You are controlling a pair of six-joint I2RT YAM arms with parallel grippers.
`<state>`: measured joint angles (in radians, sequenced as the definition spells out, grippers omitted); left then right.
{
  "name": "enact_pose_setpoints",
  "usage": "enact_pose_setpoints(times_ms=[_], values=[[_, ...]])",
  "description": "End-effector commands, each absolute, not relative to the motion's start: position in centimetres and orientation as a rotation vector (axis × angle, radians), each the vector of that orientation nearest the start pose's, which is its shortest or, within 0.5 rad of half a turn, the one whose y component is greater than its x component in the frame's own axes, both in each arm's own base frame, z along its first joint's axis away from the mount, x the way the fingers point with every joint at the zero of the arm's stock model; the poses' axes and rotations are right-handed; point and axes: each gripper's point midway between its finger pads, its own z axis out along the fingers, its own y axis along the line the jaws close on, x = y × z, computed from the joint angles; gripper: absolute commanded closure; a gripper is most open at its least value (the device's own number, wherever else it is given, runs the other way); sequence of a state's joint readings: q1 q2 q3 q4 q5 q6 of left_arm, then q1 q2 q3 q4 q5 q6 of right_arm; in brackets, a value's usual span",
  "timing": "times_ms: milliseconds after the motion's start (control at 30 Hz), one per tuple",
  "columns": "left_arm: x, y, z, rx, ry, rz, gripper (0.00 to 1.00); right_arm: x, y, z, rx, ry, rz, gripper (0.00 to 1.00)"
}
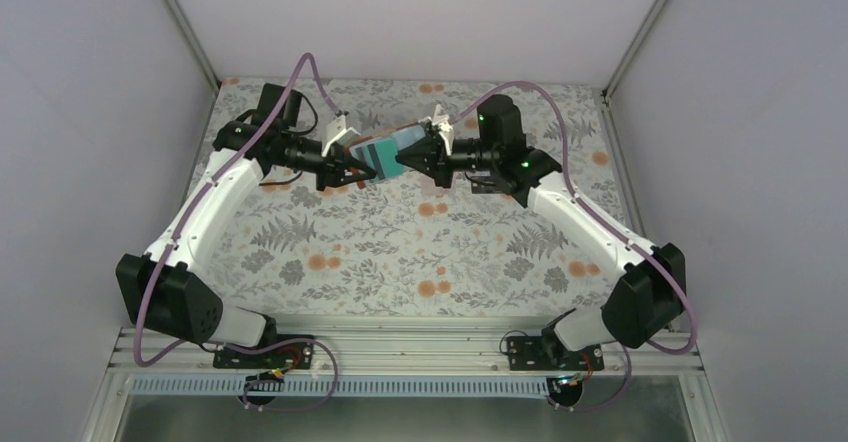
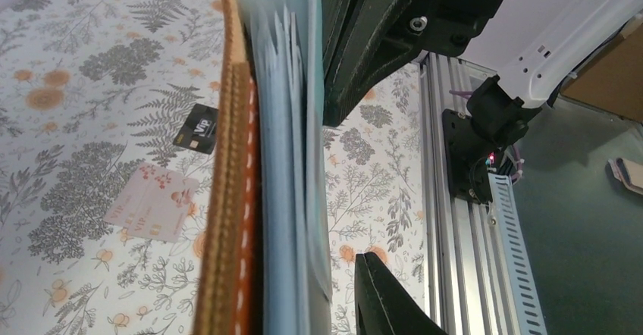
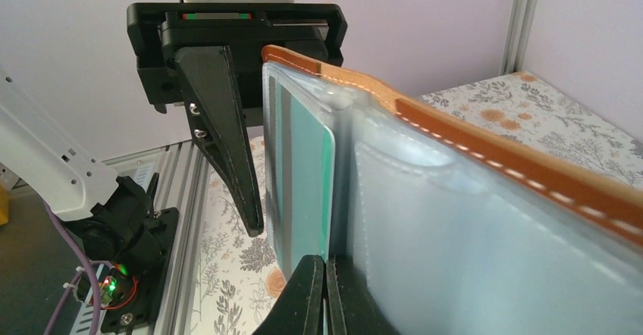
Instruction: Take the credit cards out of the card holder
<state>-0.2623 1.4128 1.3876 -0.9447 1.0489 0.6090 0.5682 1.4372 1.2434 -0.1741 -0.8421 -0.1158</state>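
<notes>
Both arms meet above the back of the table, with the card holder [image 1: 405, 130] in the air between them, rust-brown outside [image 3: 485, 149] and pale blue-grey inside [image 3: 455, 259]. A teal credit card [image 3: 303, 183] sits in it. My right gripper [image 3: 326, 289] is shut on that card's lower edge, at the holder's fold. My left gripper [image 1: 363, 168] straddles the holder's other end. Its one visible finger [image 2: 379, 297] stands a little apart from the blue lining [image 2: 288, 161], and the other finger is hidden behind the leather. A black card [image 2: 199, 135] and a pale pink card [image 2: 152, 206] lie flat on the table below.
A floral cloth [image 1: 420, 252] covers the table. Pale walls close in the left, back and right sides. An aluminium rail [image 1: 400, 347] with both arm bases runs along the near edge.
</notes>
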Motion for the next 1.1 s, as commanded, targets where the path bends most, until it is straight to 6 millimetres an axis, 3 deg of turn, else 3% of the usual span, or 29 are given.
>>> enact_pose_setpoints(times_ms=[0,267,467,867,1067], values=[[25.5,-22.9,30.9,1.298,1.72,-1.141,0.79,28.4,31.8,32.8,-1.157,1.566,1.047,0.96],[25.5,-22.8,30.8,1.294,1.725,-1.132,0.97,28.5,31.5,32.8,-1.154,1.581,1.031,0.96],[25.7,-22.8,30.5,1.287,1.736,-1.131,0.97,28.9,30.0,33.0,-1.115,1.595,0.998,0.96],[25.6,-22.7,30.4,1.289,1.737,-1.124,0.97,29.4,28.9,32.5,-1.097,1.635,0.962,0.96],[25.6,-22.8,30.3,1.286,1.743,-1.128,0.88,29.4,28.9,32.4,-1.097,1.649,0.968,0.96]])
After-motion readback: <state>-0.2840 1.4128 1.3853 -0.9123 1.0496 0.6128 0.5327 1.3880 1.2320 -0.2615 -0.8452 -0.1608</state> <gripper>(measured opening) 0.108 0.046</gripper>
